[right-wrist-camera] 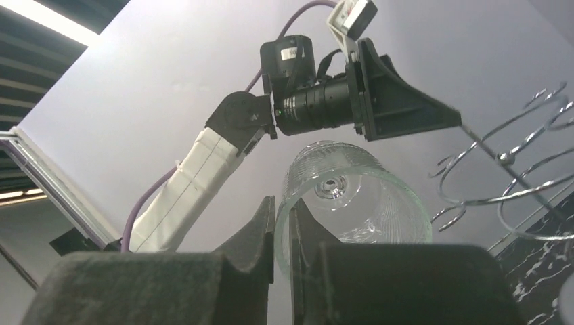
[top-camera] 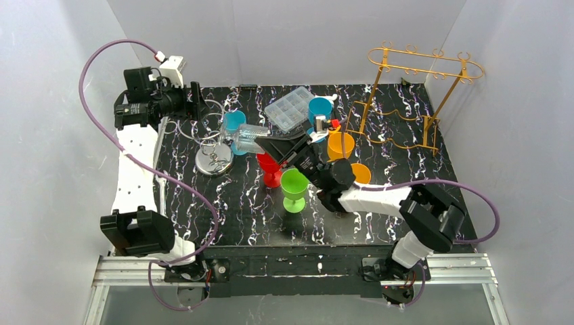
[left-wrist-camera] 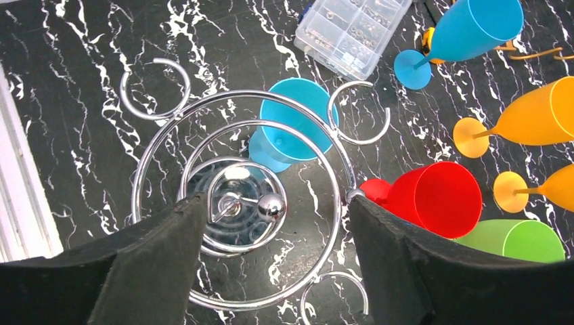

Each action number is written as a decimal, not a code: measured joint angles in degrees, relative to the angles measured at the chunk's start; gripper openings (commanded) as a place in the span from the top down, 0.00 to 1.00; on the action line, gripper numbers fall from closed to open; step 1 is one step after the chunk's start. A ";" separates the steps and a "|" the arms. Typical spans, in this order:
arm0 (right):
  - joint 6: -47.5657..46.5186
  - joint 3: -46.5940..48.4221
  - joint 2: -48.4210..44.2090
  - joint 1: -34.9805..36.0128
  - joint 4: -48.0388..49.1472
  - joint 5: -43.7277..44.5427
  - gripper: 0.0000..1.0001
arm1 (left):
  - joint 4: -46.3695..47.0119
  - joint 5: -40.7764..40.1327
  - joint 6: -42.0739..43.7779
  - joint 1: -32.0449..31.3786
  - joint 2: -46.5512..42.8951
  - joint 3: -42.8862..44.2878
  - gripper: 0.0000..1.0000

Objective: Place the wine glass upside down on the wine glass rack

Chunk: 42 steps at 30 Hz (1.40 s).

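Pinching empty wine glass (right-wrist-camera: 352, 196) rim, right gripper (right-wrist-camera: 283, 227) clamped, left gripper (left-wrist-camera: 277, 203) wide, holding nothing, above chrome rack (left-wrist-camera: 233, 181)

- Black tabletop with white marble veining (top-camera: 237, 217).
- Chrome spiral wire rack on a round base (top-camera: 214, 162), left.
- Gold wire rack (top-camera: 371, 100), back right.
- Clear plastic compartment box (top-camera: 290, 108), rear centre.
- Plastic goblets between the racks: green goblet (top-camera: 294, 188), red goblet (top-camera: 269, 169), two orange goblets (top-camera: 340, 144), two blue goblets (top-camera: 319, 108).

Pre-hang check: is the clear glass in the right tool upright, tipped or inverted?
Tipped on its side. Right tool pinches the clear glass by its rim; in the top view its foot points toward the chrome rack.
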 measured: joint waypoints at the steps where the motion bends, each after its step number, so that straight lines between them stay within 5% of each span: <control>1: -0.94 0.00 -0.68 -0.74 0.35 -0.46 0.99 | 0.02 -0.22 0.07 0.00 -0.15 0.00 0.19; 3: -2.08 0.00 -1.57 -2.03 0.42 -1.77 0.99 | -0.07 -0.87 0.37 0.00 -1.03 0.00 0.08; 8: -7.13 0.09 -3.93 -4.74 -0.72 -3.45 0.99 | -2.56 -1.36 0.31 0.00 -4.35 1.75 0.05; 20: -7.76 9.25 7.15 -8.92 0.42 -0.50 0.99 | -1.79 -1.49 -4.13 0.00 -5.38 -1.42 0.42; 32: -3.50 12.15 11.19 -11.67 -0.72 2.12 0.99 | 3.50 -1.38 -4.17 0.00 -2.34 -5.57 0.44; 39: 0.28 14.14 13.00 -12.52 -0.17 2.89 0.99 | 10.47 -1.20 -2.10 -0.11 -3.19 -13.09 0.53; 42: 1.81 14.19 14.14 -12.83 -0.24 3.10 0.99 | 15.65 -1.27 -0.63 -0.33 -5.44 -18.12 0.64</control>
